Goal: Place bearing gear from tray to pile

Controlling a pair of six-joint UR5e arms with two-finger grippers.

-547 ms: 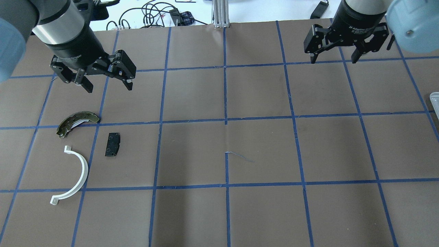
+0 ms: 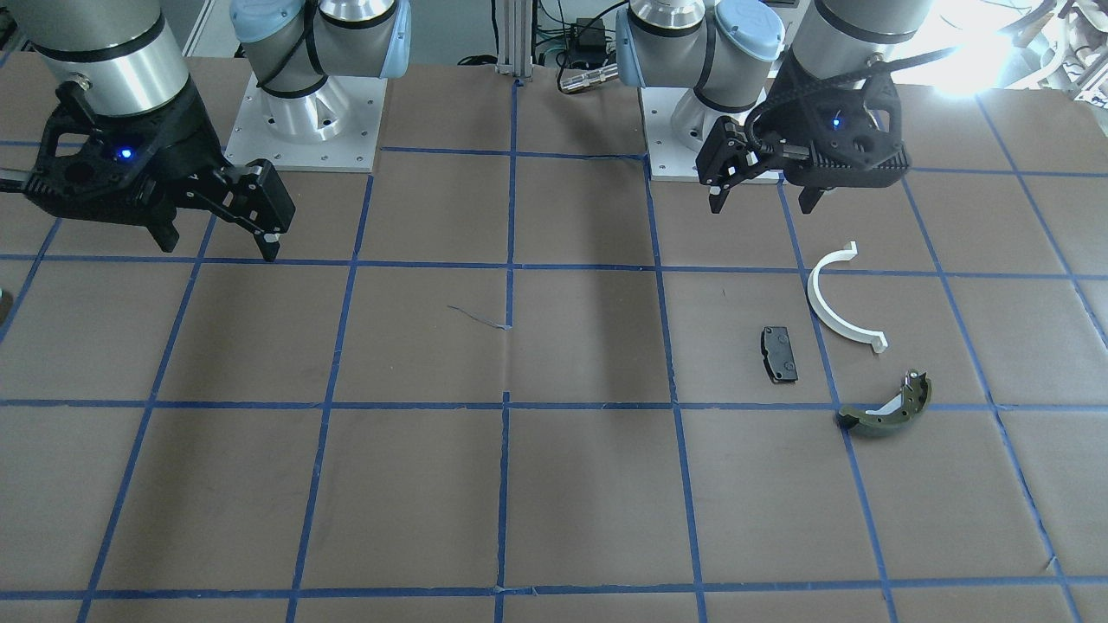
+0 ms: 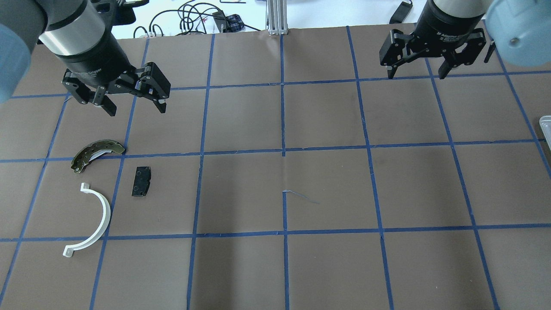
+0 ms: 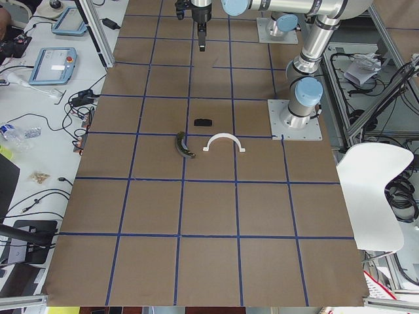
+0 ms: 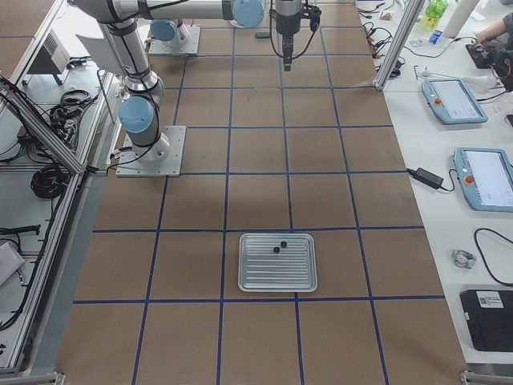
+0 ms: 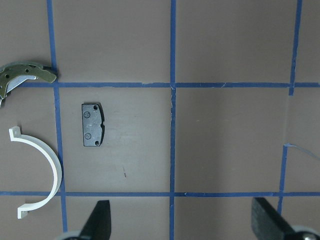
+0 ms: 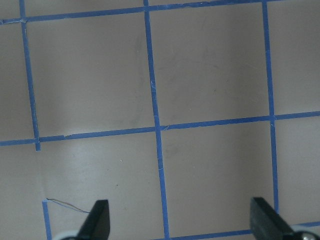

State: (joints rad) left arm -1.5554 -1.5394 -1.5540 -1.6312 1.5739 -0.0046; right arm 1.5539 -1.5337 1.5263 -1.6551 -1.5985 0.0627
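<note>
Left fingers (image 3: 161, 103) and right fingers (image 3: 391, 71) are hanging spread, empty. Tray (image 5: 277, 277), well apart from both, is carrying two dark specks (image 5: 283, 244) too small to identify.

Left claw (image 3: 137, 110) raised, spread wide, empty; right claw (image 3: 416, 76) likewise.

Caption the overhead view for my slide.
Open left gripper hovers near white plastic half-ring, black rectangular pad, olive-green curved brake shoe; open right gripper hovers apart.

Brown table (image 3: 327, 189) gridded in blue tape (image 3: 283, 116), white chair (image 4: 376, 190) beside it, cluttered white bench (image 5: 401, 136) alongside
</note>
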